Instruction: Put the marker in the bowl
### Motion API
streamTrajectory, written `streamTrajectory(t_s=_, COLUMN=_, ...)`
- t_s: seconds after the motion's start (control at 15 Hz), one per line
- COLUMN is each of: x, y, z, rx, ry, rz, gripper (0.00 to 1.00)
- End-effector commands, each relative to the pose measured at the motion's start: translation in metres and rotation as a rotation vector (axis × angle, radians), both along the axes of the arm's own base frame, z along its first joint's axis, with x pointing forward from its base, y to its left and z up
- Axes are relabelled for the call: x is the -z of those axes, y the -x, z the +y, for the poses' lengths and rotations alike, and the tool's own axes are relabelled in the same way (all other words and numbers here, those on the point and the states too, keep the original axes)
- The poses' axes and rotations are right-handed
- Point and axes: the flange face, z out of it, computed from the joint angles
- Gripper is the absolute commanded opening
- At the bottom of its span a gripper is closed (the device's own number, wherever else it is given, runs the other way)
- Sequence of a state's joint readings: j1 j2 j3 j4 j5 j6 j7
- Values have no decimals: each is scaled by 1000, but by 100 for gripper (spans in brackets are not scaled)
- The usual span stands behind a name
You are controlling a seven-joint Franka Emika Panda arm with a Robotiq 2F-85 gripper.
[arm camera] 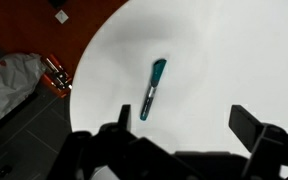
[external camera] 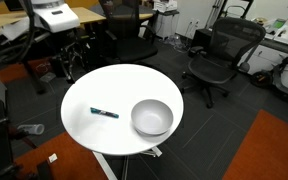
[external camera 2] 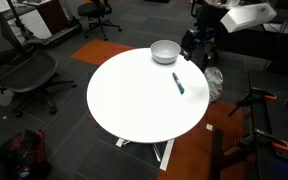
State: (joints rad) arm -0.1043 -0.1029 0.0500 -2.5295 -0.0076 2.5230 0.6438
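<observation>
The marker [external camera: 104, 112] is slim and dark with a teal end and lies flat on the round white table [external camera: 114, 85]. The silvery-grey bowl [external camera: 152, 117] stands next to it, empty, a short gap away. Both also show in an exterior view, the marker [external camera 2: 178, 83] near the table edge and the bowl [external camera 2: 165, 51] at the far rim. In the wrist view the marker [arm camera: 152, 88] lies above and left of my gripper [arm camera: 184, 130]. The gripper is open and empty, high above the table. It hangs beside the table's edge in an exterior view [external camera 2: 197, 42].
Black office chairs [external camera: 219, 55] [external camera 2: 29, 75] stand around the table on dark floor with orange carpet patches [external camera: 274, 150]. A crumpled light bag [arm camera: 9, 85] lies on the floor beyond the table's edge. The white tabletop [arm camera: 214, 60] fills most of the wrist view.
</observation>
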Motion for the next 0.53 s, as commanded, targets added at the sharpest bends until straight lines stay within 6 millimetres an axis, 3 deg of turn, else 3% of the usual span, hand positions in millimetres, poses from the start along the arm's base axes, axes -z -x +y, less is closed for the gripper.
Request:
streamTrajectory(t_s=0.0, x=32, y=-21, z=-19, rx=103, ry=-22, rz=-17, gripper=100)
streamTrajectory(t_s=0.47, x=98, y=-52, z=-43, rx=242, ry=-47, rz=22, gripper=100)
